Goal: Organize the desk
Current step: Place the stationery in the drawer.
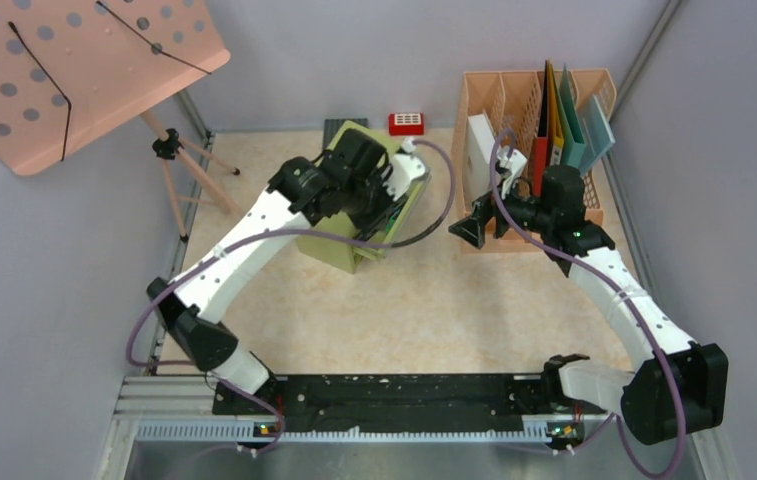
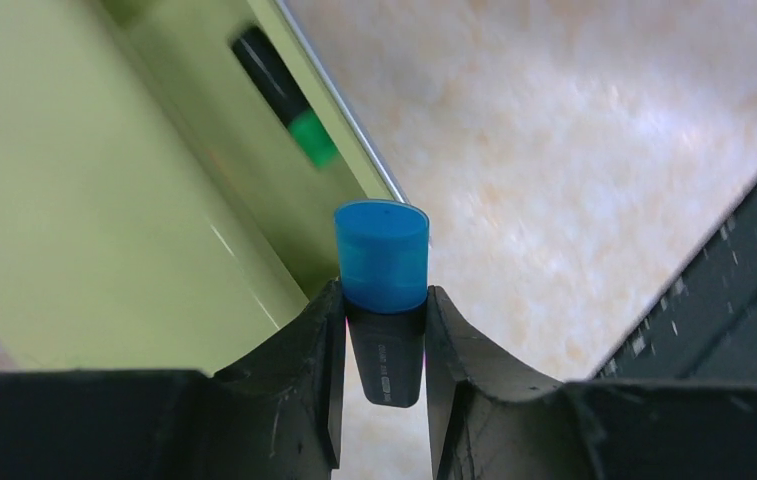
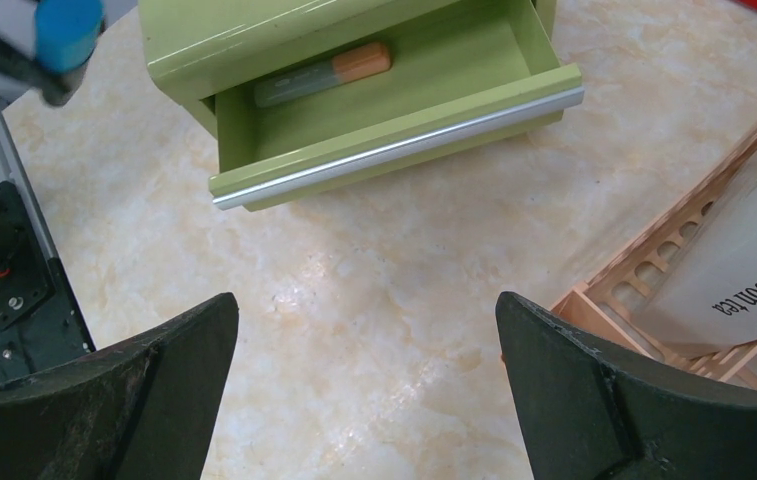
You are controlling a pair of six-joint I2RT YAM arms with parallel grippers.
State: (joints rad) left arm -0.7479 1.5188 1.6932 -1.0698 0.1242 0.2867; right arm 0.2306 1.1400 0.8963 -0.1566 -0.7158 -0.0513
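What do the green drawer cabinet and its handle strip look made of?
The green drawer cabinet: probably painted sheet metal, glossy; sharp highlights along thin folded edges, though plastic is possible. The handle strip: looks like brushed aluminium, satin silver with a soft linear sheen.

Plain grey walls (image 1: 354,50), even light; peach perforated board (image 1: 74,70) on tripod (image 1: 166,148)

**Three views, one green cabinet in common**

The top external camera looks down from above and behind the arm bases, far enough back to take in the whole desk (image 1: 434,300). The left wrist camera sits just behind the left gripper (image 2: 384,310) and faces a blue-capped marker (image 2: 382,260) very close up. The right wrist camera looks steeply down between the right gripper (image 3: 364,305) from farther off. All three views show the green cabinet (image 3: 254,40).
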